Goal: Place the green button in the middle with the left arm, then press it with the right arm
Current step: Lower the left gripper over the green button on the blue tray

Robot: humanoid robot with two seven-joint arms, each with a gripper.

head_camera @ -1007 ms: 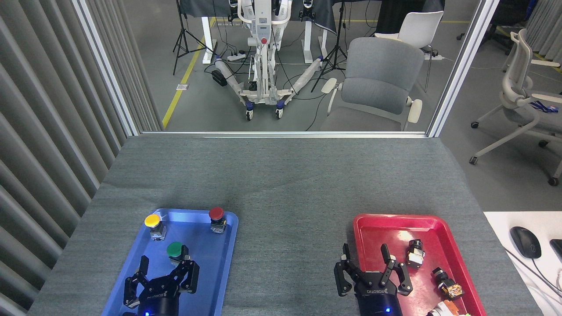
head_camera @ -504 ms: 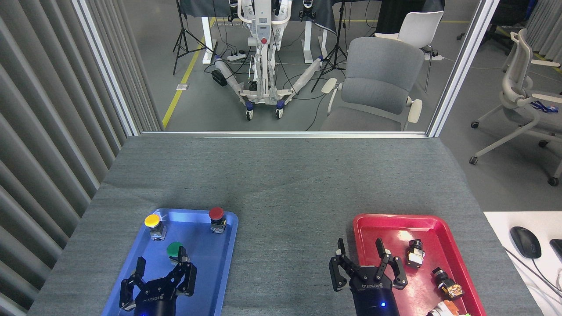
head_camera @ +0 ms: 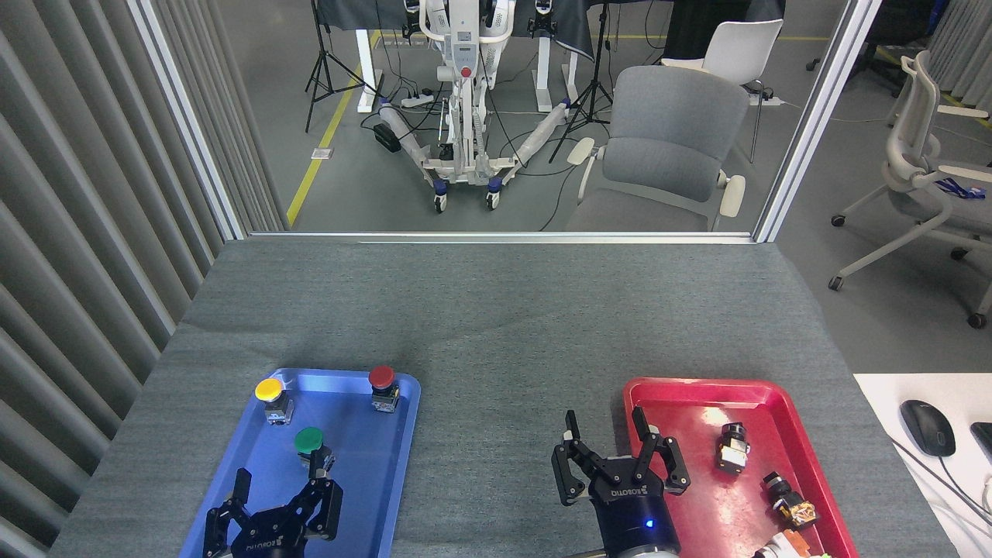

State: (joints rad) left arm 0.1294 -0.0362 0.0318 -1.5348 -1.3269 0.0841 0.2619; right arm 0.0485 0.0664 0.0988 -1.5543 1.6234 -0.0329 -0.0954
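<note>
Since a second ago the left gripper [head_camera: 273, 504] has dropped back toward the near edge, fingers spread and empty, clear of the green button [head_camera: 310, 444], which stands untouched in the blue tray [head_camera: 380, 480] below the yellow button [head_camera: 270, 392] and red button [head_camera: 382, 381]. The right gripper [head_camera: 616, 457] has slid left off the red tray [head_camera: 697, 391] toward the bare middle [head_camera: 504, 434], fingers splayed, holding nothing. White ROBOTIQ lettering shows upside down on both grippers.

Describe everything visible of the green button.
The green button has a round, glossy green mushroom cap on a boxy silver-black base that looks like metal and plastic. It stands roughly upright on the blue tray, nearer than the yellow and red buttons. Nothing grips it: the left hand hovers open just short of it.
</note>
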